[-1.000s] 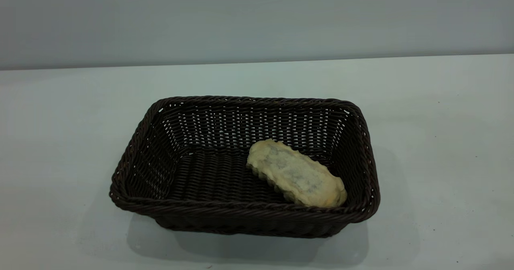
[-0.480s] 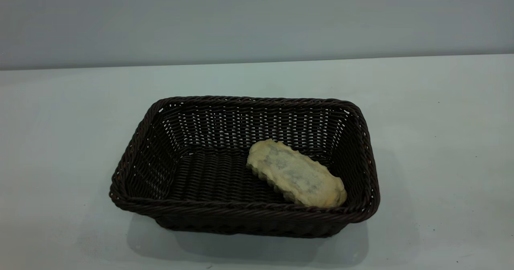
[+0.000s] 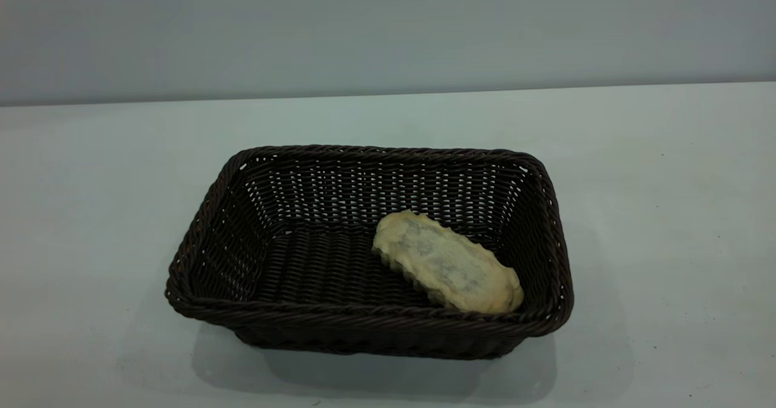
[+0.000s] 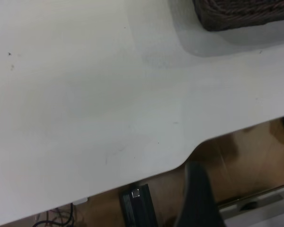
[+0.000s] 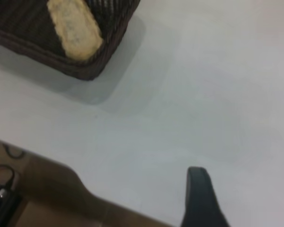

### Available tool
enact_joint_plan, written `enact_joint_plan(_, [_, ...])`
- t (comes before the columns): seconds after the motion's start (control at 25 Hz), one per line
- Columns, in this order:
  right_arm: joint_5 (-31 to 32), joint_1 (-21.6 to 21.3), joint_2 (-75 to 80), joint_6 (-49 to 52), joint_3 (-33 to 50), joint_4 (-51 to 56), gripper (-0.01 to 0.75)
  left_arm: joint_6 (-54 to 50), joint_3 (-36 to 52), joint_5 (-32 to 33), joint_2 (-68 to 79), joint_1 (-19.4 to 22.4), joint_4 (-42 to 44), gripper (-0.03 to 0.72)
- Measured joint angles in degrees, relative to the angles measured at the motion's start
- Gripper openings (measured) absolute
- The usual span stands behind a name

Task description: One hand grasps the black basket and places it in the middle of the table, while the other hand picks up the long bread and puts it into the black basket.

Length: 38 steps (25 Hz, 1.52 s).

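The black basket [image 3: 230, 238] stands in the middle of the white table [image 3: 667, 214]. The long bread [image 3: 445, 261] lies inside it near its right front corner, pale flat underside up, slanted. Neither gripper shows in the exterior view. In the left wrist view a dark part of my left gripper [image 4: 196, 189] hangs past the table's front edge, far from the basket's corner [image 4: 241, 14]. In the right wrist view my right gripper [image 5: 199, 189] is over bare table near the front edge, apart from the basket [image 5: 109, 47] and the bread [image 5: 75, 28].
The table's front edge [image 4: 180, 163] has a curved notch, with brown floor below it. A black box [image 4: 137, 208] and cables [image 5: 2, 187] lie under the edge. A grey wall [image 3: 388, 26] rises behind the table.
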Motion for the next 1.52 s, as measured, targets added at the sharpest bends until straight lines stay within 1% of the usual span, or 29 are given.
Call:
enact_joint_plan(0.44, [0.05, 0.0, -1.44, 0.0, 0.0, 0.18, 0.455, -0.04, 0.0, -0.1, -0.11, 0.0, 2.29, 0.559])
enact_joint_plan(1.28, [0.05, 0.0, -1.44, 0.0, 0.0, 0.29, 0.455, -0.17, 0.0, -0.14, -0.89, 0.13, 2.37, 0.559])
enact_joint_plan(1.4, [0.1, -1.24, -1.44, 0.0, 0.0, 0.31, 0.455, -0.17, 0.0, -0.14, -3.79, 2.38, 2.37, 0.559])
enact_joint_plan(1.52, [0.1, -5.42, -1.44, 0.0, 0.0, 0.36, 0.455, -0.17, 0.0, -0.16, -8.31, 6.21, 2.37, 0.559])
